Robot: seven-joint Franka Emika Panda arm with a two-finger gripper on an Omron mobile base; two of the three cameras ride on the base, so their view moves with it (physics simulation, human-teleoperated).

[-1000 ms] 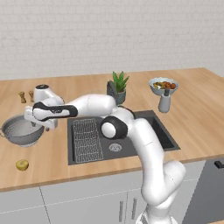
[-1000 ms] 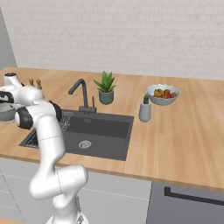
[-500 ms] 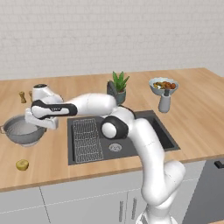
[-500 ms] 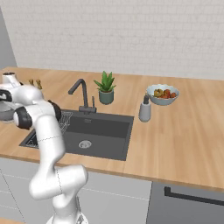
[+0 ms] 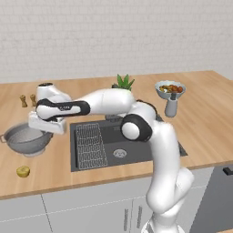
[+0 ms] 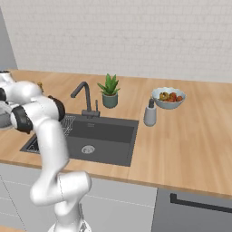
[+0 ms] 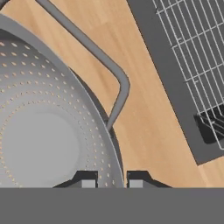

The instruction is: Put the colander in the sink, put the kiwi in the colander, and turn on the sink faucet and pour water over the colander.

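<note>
Wooden countertop (image 5: 54, 177) lies just beneath round perforated metal colander (image 7: 48, 131).

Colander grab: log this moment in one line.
claw: shut on colander rim | colander: held just above counter | kiwi: on counter | sink: no colander yet

A long light wooden counter (image 5: 200, 113) is running along the white brick wall, carrying a large rectangular dark grey sink (image 5: 136, 145) recessed near its middle. A round grey perforated metal colander (image 5: 25, 140) is held just above the counter just left of the sink, and a small yellowish-olive kiwi (image 5: 23, 171) is lying nearer the front edge, apart from it. Two small brown shakers (image 5: 27, 100) are standing toward the back left corner. A green plant in a grey pot (image 6: 109, 93) is standing behind the sink. A white bowl of fruit (image 5: 169, 88) and a grey soap dispenser (image 5: 171, 106) are sitting to the sink's right.
</note>
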